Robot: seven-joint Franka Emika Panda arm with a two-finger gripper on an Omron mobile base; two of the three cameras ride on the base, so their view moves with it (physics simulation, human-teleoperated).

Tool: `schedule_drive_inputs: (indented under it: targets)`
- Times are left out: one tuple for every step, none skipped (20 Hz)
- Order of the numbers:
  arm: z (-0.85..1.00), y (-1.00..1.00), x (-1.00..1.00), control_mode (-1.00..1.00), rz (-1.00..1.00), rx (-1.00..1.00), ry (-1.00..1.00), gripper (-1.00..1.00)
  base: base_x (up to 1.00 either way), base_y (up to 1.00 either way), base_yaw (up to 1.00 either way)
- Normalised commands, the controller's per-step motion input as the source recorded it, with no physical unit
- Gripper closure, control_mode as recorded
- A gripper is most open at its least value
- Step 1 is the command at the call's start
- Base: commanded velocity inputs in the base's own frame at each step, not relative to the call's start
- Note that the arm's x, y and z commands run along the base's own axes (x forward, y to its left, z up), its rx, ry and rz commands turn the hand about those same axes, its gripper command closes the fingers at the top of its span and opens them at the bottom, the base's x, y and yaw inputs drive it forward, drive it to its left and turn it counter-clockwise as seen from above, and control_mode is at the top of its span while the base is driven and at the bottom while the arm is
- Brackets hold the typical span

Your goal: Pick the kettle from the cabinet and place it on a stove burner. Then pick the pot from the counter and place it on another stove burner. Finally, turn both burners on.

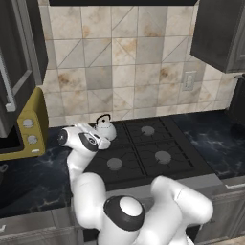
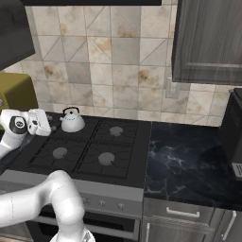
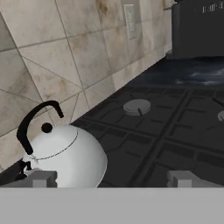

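The silver-white kettle stands upright on the back left burner of the black cooktop, its black arched handle up. My gripper is open just left of the kettle at about its height, and nothing is between the fingers. In the hand view the kettle sits by the left fingertip, apart from it. Another burner at the back right is bare, as are the two front burners. The cabinet hangs at the upper left. The pot is just in view on the counter at the far left.
A yellow microwave sits left of the stove under the cabinet. The black marble counter runs to the right, with a tall dark appliance at its far end. The tiled wall is close behind the kettle.
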Motion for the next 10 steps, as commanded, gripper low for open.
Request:
schedule_drive_inputs:
  targets:
    - [0.28,-0.13,-0.31,-1.00,-0.02,0.05,0.00,-1.00,0.00,0.00,0.00]
    - [0.31,-0.11,-0.30,-1.00,-0.01,0.05,0.00,-1.00,0.00,0.00,0.00]
    - [0.35,-0.11,-0.31,-1.00,-0.01,0.06,0.00,-1.00,0.00,0.00,0.00]
    - [0.38,-0.09,-0.29,-1.00,-0.01,0.06,0.00,-1.00,0.00,0.00,0.00]
    - [0.43,-0.02,-0.32,-1.00,-0.01,0.06,0.00,-1.00,0.00,0.00,0.00]
    - [0.43,0.00,-0.33,-1.00,0.00,0.06,0.00,-1.00,0.00,0.00,0.00]
    - [0.43,-0.01,-0.35,-1.00,0.00,0.06,0.00,-1.00,0.00,0.00,0.00]
    - [0.39,-0.03,-0.35,-1.00,0.00,0.06,0.00,-1.00,0.00,0.00,0.00]
    - [0.39,-0.03,-0.38,-1.00,0.00,0.06,0.00,-1.00,0.00,0.00,0.00]
    - [0.41,0.00,-0.34,-1.00,0.00,0.06,0.00,-1.00,0.00,0.00,0.00]
